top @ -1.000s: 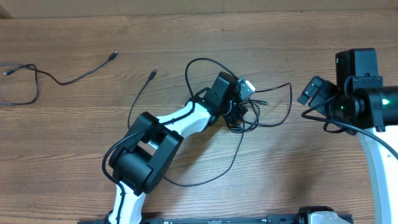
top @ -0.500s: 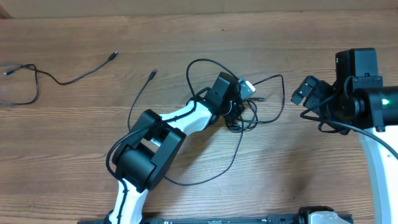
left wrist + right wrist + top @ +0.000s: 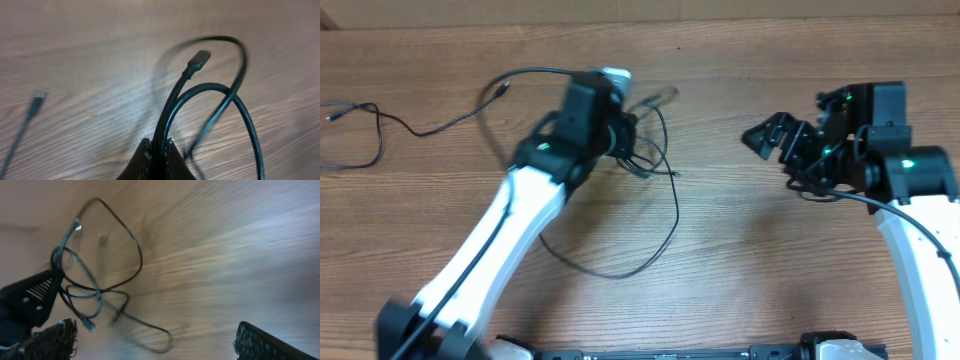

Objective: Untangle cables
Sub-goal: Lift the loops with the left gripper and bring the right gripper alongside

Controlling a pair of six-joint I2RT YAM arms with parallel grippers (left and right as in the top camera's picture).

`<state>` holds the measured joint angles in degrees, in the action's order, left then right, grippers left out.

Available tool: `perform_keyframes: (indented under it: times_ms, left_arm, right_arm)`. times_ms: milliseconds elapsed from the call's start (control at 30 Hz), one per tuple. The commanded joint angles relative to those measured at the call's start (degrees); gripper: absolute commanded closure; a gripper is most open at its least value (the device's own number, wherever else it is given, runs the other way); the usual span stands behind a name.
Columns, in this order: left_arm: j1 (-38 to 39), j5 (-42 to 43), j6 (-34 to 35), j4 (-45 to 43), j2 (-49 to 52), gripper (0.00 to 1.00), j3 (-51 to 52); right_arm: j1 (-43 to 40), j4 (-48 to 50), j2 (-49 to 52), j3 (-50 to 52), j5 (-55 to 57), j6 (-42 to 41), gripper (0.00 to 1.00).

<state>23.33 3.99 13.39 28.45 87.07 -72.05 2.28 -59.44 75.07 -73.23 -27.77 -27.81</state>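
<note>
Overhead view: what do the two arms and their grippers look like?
Both arms have white tubular links with black joint housings: left arm, right arm. Small green lights glow on the right arm's housings, and a black cable runs along it. The left gripper and right gripper are black; the right's fingers carry rough textured pads.

Cables sit pinched between the fingers of the left gripper. Their loops trail ahead of it and down onto the table. A separate cable lies off to its left. The right gripper stands well apart beyond the loops, over the table.
</note>
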Motion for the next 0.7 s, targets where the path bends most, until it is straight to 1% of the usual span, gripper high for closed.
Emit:
perform_keyframes:
  times_ms: [0, 100, 200, 333, 567, 667]
  left_arm:
    - [-0.8, 4.5, 4.5, 0.7, -4.1, 0.96, -0.5]
    - [-0.8, 6.1, 5.1, 0.7, -5.5, 0.96, -0.5]
    - [-0.8, 8.5, 5.1, 0.7, -5.4, 0.96, -0.5]
    - [-0.8, 8.5, 5.1, 0.7, -5.4, 0.96, -0.5]
    - [-0.8, 8.7, 5.1, 1.7, -5.4, 0.96, -0.5]
    - [-0.8, 9.2, 5.0, 1.7, -5.4, 0.96, -0.5]
  right_arm:
    - [0.9, 6.5, -0.9, 6.2, -15.6, 1.8, 0.00]
    - [3.4, 15.5, -0.6, 12.2, -23.4, 1.7, 0.00]
    - [6.2, 20.9, 0.0, 15.5, -24.5, 1.8, 0.00]
    - [8.0, 21.7, 0.8, 16.0, -20.2, 1.8, 0.00]
    - [8.4, 22.4, 0.8, 16.0, -20.3, 2.5, 0.00]
    - [9.4, 23.8, 0.8, 16.0, -20.3, 2.8, 0.06]
